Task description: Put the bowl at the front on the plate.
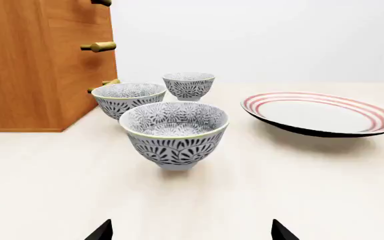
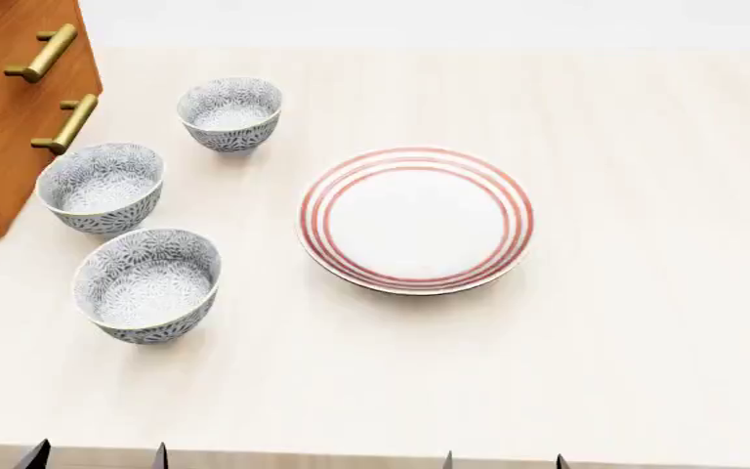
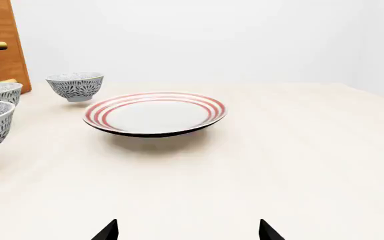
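The bowl at the front (image 2: 148, 283) (image 1: 174, 132), white with a grey-blue floral pattern, stands upright on the table, nearest of three in a row. The plate (image 2: 416, 218) (image 1: 322, 113) (image 3: 154, 113), white with red rings, lies to its right with nothing on it. My left gripper (image 1: 190, 232) (image 2: 97, 456) is open, low over the table just short of the front bowl. My right gripper (image 3: 187, 231) (image 2: 503, 460) is open too, facing the plate from the table's near edge. Neither holds anything.
Two more patterned bowls (image 2: 102, 187) (image 2: 230, 113) stand behind the front one. A wooden cabinet (image 2: 11, 107) with brass handles (image 2: 66, 123) stands at the back left, close to the middle bowl. The pale table (image 2: 636, 322) stretches right of the plate.
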You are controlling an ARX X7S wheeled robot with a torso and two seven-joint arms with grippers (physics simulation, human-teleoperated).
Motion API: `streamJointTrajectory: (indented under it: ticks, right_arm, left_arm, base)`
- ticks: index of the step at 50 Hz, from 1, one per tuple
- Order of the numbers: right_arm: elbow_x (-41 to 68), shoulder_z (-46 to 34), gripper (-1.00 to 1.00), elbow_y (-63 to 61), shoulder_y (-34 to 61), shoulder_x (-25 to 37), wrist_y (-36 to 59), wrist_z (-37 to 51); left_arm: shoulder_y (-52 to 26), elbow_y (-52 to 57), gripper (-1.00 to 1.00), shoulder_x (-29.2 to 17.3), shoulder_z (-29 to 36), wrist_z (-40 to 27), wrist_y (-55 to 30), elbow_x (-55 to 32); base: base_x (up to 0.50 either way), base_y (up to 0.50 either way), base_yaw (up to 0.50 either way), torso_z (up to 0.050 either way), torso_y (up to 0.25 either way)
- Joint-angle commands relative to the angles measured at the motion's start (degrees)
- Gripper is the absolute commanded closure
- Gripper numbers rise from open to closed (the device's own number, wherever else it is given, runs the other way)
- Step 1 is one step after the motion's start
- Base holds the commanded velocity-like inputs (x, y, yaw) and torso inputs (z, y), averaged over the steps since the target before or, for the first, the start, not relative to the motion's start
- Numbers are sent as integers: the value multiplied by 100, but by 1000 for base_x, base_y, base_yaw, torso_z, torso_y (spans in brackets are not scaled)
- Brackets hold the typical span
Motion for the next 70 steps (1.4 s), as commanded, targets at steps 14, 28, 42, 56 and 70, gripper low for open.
streamJointTrajectory:
  ticks: [14, 28, 42, 56, 70]
  right_arm:
    - [303, -363, -100, -222, 6, 282, 357, 405]
    - [371, -519, -100, -1424, 242, 574, 1776, 510]
    - [420, -554, -100, -2765, 966, 877, 3388, 581]
    - [430, -599, -100, -3742, 1719, 1217, 4776, 545]
    - [439, -854, -100, -4116, 2649, 1446, 5804, 422]
  left_arm:
    - [-61, 149, -100, -320, 407, -472, -299, -163]
    - [-348, 1440, -100, -437, 558, -741, -1610, -175]
    - [-926, 2381, -100, -607, 853, -818, -2683, -124]
    - [-1735, 3364, -100, -547, 823, -886, -3982, -454]
    - [-2716, 3917, -100, -383, 669, -1044, -4907, -852]
  base:
    - [0, 0, 0, 0, 0]
    - [0, 0, 0, 0, 0]
    - [0, 0, 0, 0, 0]
    - [0, 0, 0, 0, 0]
    - [0, 0, 0, 0, 0]
